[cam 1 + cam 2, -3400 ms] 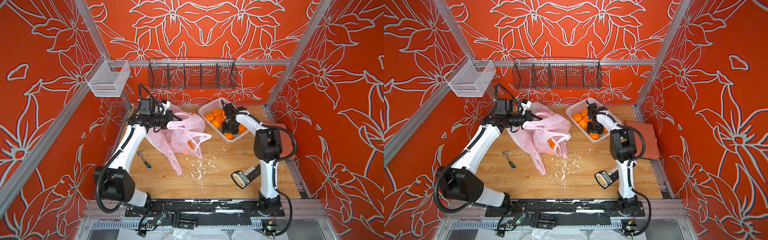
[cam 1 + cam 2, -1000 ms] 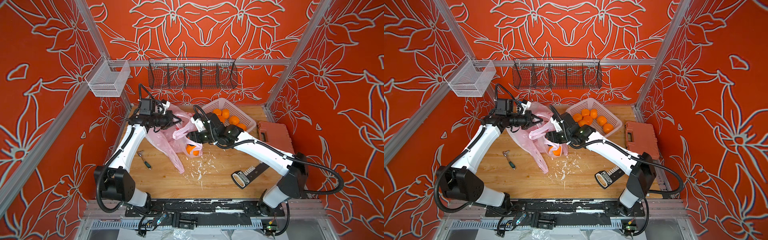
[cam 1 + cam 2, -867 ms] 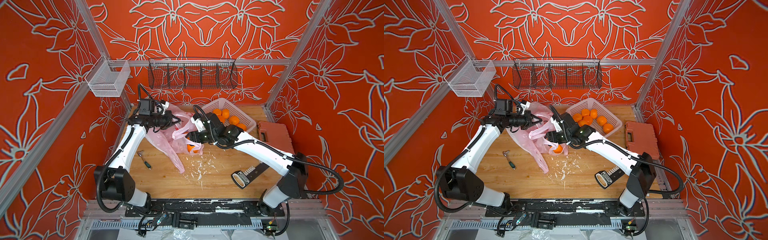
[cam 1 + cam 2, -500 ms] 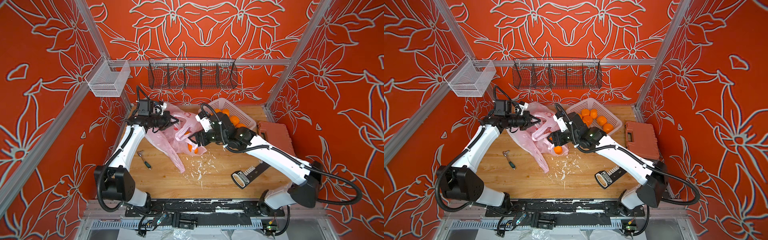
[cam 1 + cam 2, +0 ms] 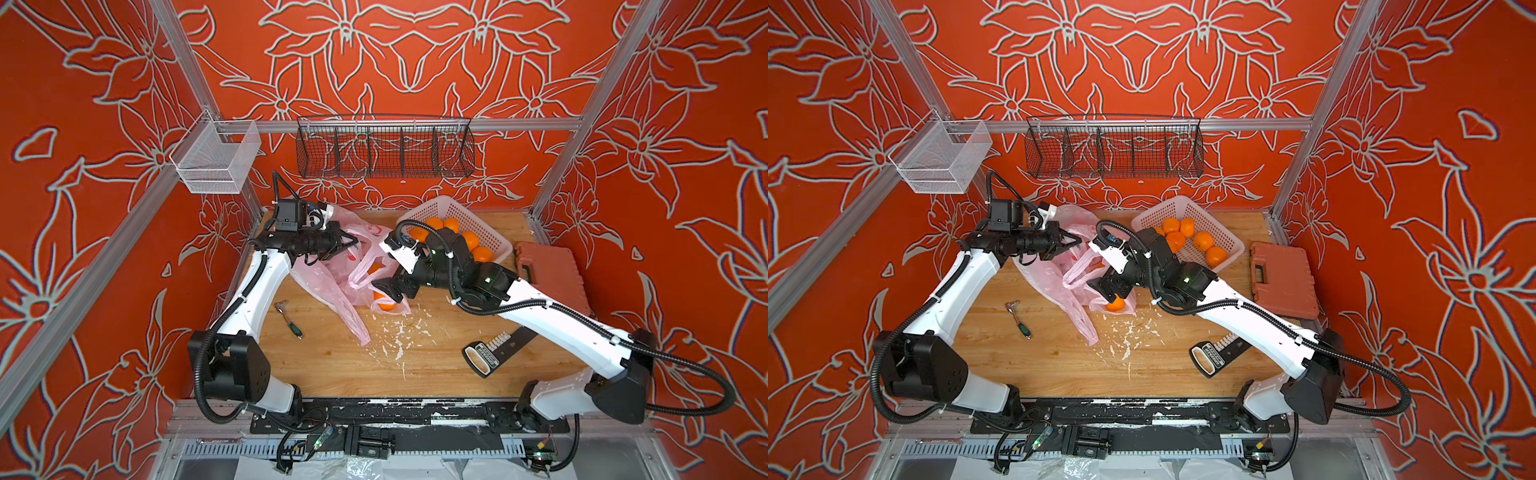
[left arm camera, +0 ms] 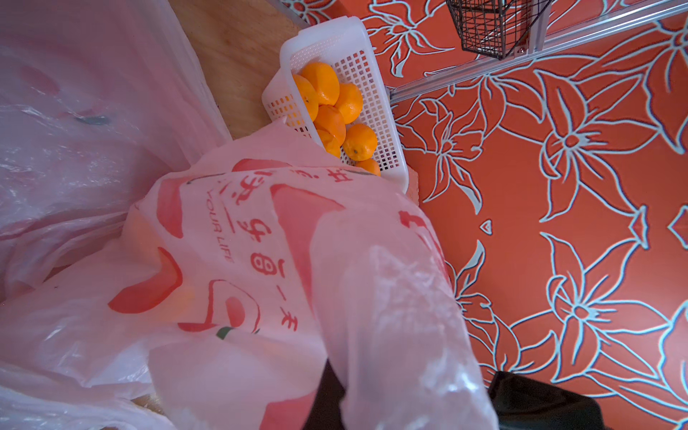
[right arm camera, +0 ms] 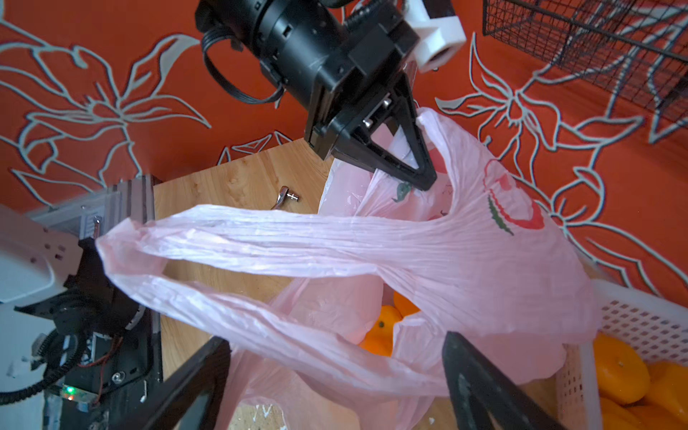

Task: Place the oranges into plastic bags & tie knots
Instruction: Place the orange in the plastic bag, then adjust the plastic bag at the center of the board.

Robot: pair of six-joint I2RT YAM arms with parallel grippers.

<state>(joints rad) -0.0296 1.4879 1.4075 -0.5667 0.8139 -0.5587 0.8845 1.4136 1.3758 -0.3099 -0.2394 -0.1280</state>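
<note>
Dial: we read 12 at the back wall, as in both top views.
Left gripper (image 5: 348,244): clamped on the rim of the bag (image 5: 328,286), at 11 on the bench (image 5: 332,365), holding it up.
Right gripper (image 5: 385,289): jaws wide apart and empty, at the bag mouth near bench centre.
Oranges (image 5: 1202,241): most are in the basket (image 5: 496,249) at 1. One lies low in the bag, just below the right gripper.
Step, our judgement: loading the bag. No knot is started.
Doing it well: we keep the left grip high so the mouth stays open. We back the right gripper out toward 3, clear of the handle loop (image 7: 231,238), before reaching for the basket.
Right wrist only: it shows the left jaws pinching the film, the handle loop lying across the right fingers (image 7: 480,387), and two oranges inside the bag.
Left wrist only: it shows the bag's print and the basket's fill. Its own jaws are hidden by film.
Top views only: they show both arms and the whole bench.
</note>
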